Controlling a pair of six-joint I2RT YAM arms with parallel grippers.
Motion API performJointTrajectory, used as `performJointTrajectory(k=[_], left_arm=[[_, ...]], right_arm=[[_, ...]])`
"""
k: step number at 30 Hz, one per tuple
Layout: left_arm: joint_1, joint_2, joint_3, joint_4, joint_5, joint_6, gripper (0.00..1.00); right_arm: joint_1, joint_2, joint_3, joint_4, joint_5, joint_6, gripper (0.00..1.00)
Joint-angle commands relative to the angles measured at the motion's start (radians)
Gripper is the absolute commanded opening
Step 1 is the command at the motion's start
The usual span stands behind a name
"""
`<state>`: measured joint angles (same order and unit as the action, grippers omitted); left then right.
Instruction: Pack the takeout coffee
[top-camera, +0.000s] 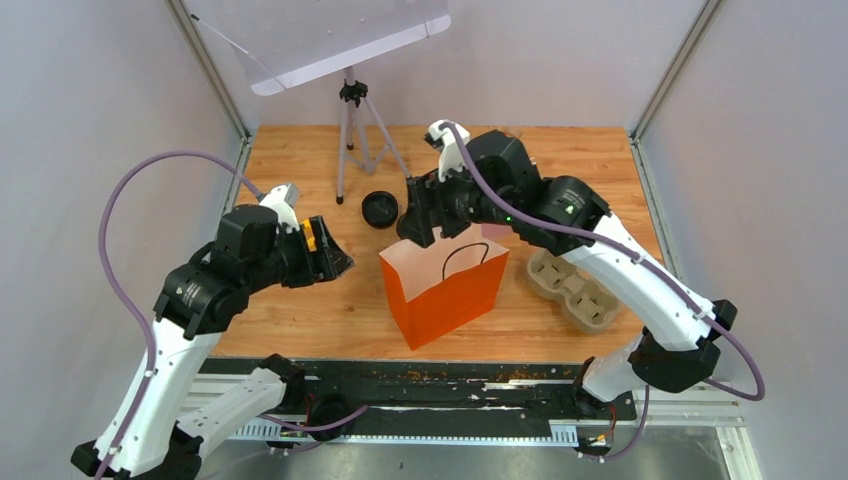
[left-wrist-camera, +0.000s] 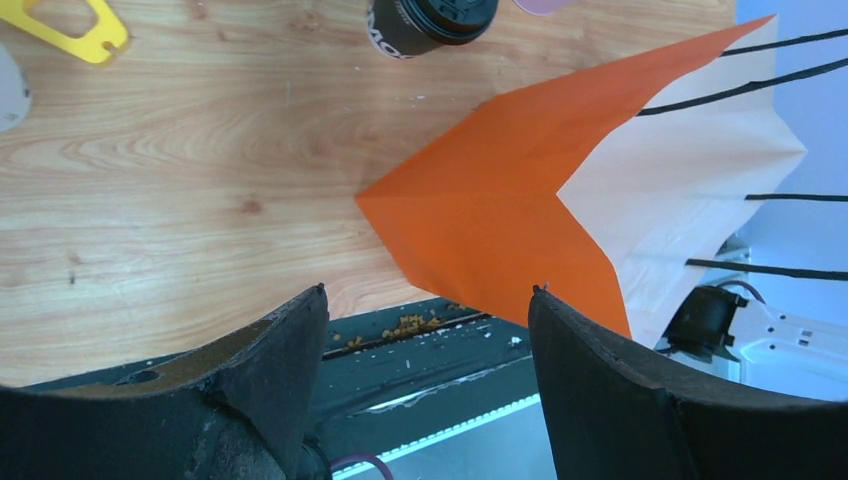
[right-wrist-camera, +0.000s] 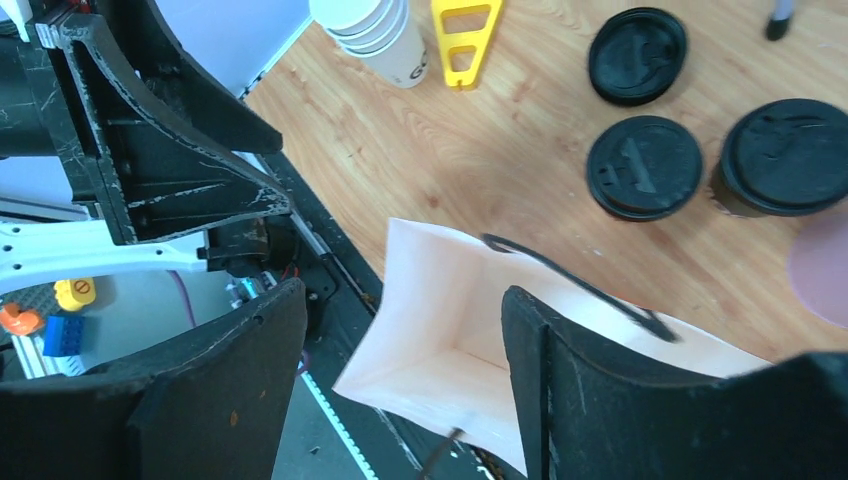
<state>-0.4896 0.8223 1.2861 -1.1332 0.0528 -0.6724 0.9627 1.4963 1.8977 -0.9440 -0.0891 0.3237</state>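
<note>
An orange paper bag (top-camera: 445, 285) stands open mid-table; its pale inside (right-wrist-camera: 470, 330) shows in the right wrist view. My right gripper (top-camera: 415, 222) (right-wrist-camera: 400, 290) hovers open over the bag's back left corner, with the rim below the gap and nothing held. Behind the bag are a takeout coffee cup with a black lid and two loose black lids (right-wrist-camera: 637, 55) (right-wrist-camera: 643, 167) (right-wrist-camera: 790, 155); from above only one (top-camera: 381, 210) loose lid shows. My left gripper (top-camera: 338, 258) (left-wrist-camera: 428, 292) is open and empty, left of the bag's creased side (left-wrist-camera: 480, 210).
A brown pulp cup tray (top-camera: 570, 285) lies right of the bag. A stack of white cups (right-wrist-camera: 375, 35) and a yellow tool (right-wrist-camera: 462, 35) sit near the left gripper. A tripod (top-camera: 350, 130) stands at the back. A pink blur (right-wrist-camera: 820, 265) lies beside the coffee cup.
</note>
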Motion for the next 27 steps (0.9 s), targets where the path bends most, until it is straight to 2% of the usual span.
performJointTrajectory(k=[1,10,14,21,27], left_arm=[[-0.003,0.025,0.010,0.085,0.076,-0.034,0.81],[-0.034,0.029,-0.074,0.204,0.116,-0.160,0.80],[-0.071,0.035,-0.121,0.259,0.120,-0.212,0.80],[-0.087,0.049,-0.127,0.298,0.115,-0.228,0.80],[-0.102,0.073,-0.100,0.292,0.099,-0.234,0.81]], right_arm=[[-0.079,-0.077,0.028,-0.046,-0.026,-0.094,0.72],[-0.201,-0.135,0.016,-0.169,0.029,-0.228,0.76],[-0.249,-0.178,-0.071,-0.182,0.057,-0.253,0.77],[-0.402,-0.232,-0.197,-0.160,-0.051,-0.230,0.72],[-0.437,-0.236,-0.235,-0.138,-0.099,-0.217,0.68]])
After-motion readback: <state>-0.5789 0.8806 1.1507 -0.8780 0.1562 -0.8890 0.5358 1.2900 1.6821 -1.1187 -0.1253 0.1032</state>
